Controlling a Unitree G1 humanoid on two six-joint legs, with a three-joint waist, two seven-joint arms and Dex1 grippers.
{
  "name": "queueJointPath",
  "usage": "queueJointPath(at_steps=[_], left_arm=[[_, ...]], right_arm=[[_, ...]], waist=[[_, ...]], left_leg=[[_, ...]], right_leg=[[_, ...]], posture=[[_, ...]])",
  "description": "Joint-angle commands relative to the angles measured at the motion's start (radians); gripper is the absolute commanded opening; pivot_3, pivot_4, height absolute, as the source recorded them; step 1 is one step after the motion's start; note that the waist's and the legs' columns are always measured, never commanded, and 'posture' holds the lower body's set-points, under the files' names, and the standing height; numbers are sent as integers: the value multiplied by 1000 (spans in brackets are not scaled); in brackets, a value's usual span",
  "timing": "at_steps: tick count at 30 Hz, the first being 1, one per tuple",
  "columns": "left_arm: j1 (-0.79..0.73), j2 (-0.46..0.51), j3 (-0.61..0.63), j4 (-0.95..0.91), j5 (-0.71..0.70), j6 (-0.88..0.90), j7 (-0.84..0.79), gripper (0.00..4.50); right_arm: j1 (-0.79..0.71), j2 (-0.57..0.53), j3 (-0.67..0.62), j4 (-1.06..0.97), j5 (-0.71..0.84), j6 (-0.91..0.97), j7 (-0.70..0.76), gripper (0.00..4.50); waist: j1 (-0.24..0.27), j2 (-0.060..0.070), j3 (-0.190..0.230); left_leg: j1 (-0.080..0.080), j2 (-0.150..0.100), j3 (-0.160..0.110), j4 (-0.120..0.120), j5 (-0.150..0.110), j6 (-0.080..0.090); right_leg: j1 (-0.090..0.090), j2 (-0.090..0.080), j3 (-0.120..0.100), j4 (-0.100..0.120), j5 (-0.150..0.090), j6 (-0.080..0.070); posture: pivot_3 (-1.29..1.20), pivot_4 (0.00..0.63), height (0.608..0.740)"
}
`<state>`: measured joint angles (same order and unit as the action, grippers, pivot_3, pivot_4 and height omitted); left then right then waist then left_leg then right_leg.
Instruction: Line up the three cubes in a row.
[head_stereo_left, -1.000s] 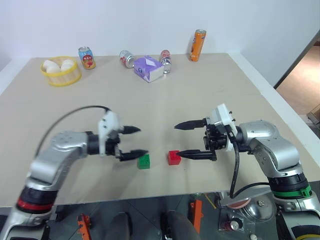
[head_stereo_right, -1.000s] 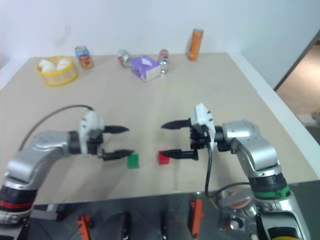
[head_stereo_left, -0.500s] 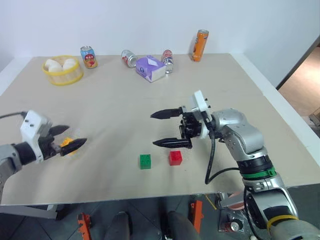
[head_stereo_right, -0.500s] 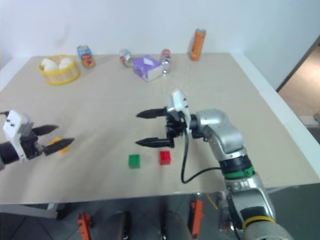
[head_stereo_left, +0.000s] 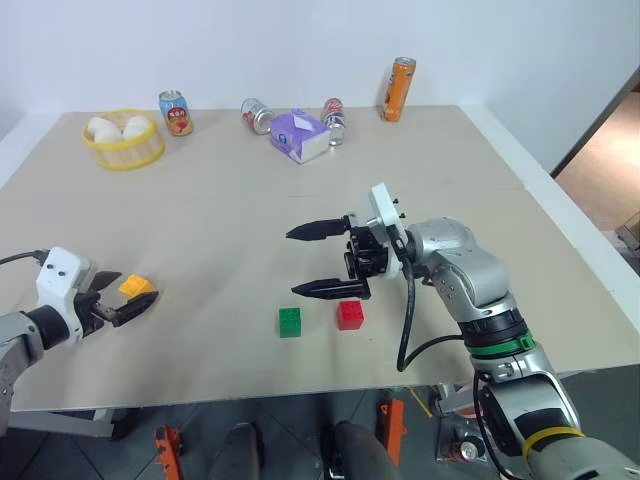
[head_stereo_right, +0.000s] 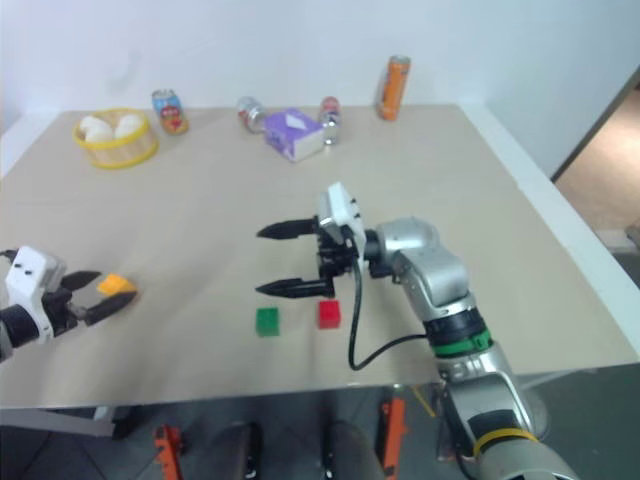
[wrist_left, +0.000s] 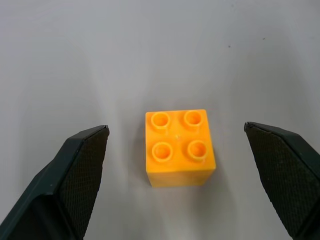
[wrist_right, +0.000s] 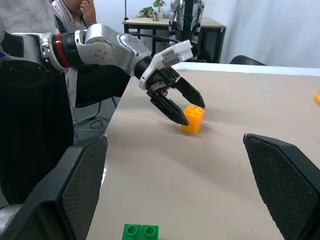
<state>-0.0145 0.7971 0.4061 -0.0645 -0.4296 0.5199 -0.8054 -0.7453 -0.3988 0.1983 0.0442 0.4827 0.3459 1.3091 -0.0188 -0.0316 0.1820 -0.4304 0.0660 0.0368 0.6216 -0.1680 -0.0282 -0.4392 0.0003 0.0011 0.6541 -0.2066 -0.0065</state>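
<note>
At the far left of the table, the left gripper has its fingers spread wide around the yellow-orange cube, which sits studs-up on the surface. The left wrist view shows the cube centred between the two pads with clear gaps on both sides — nothing is clamped yet. The step in hand looks like the pickup of this outlying cube. To do it well, the fingers should drop low enough to catch the cube's flat side walls rather than the studs, stay square to those walls, and close evenly so the block does not twist or skid away.

Further right, near the front edge, the green cube and the red cube rest just beside each other with a small gap, already forming the start of a row. The yellow-orange one is well apart from them, so it likely belongs at the green cube's open side, on the same line and with a similar gap.

Just behind the red cube hangs the right gripper, pointing toward the robot's left, fingers wide apart and empty — it should keep clear of the pair.
</note>
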Motion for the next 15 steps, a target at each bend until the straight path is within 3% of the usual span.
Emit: queueJointPath(at_steps=[1, 5, 15], left_arm=[[-31, -7, -23, 35, 14, -31, -1, 4487], [-41, -12, -44, 54, 15, -30, -7, 4487], [-54, -18, -61, 82, 26, -65, -28, 1345]], right_arm=[[-18, 3, -8, -19, 0, -5, -4, 4500], [-12, 0, -13, -31, 1, 1, -10, 4500], [-7, -10, -27, -40, 7, 9, -21, 4500]], waist=[[0, 0, 0], [0, 0, 0], [-1, 0, 0]], left_leg=[[0, 0, 0, 0, 0, 0], [0, 0, 1, 0, 0, 0], [0, 0, 1, 0, 0, 0]], right_leg=[[0, 0, 0, 0, 0, 0], [-1, 0, 1, 0, 0, 1], [-1, 0, 1, 1, 0, 0]], posture=[[0, 150, 740], [0, 150, 740], [0, 150, 740]])
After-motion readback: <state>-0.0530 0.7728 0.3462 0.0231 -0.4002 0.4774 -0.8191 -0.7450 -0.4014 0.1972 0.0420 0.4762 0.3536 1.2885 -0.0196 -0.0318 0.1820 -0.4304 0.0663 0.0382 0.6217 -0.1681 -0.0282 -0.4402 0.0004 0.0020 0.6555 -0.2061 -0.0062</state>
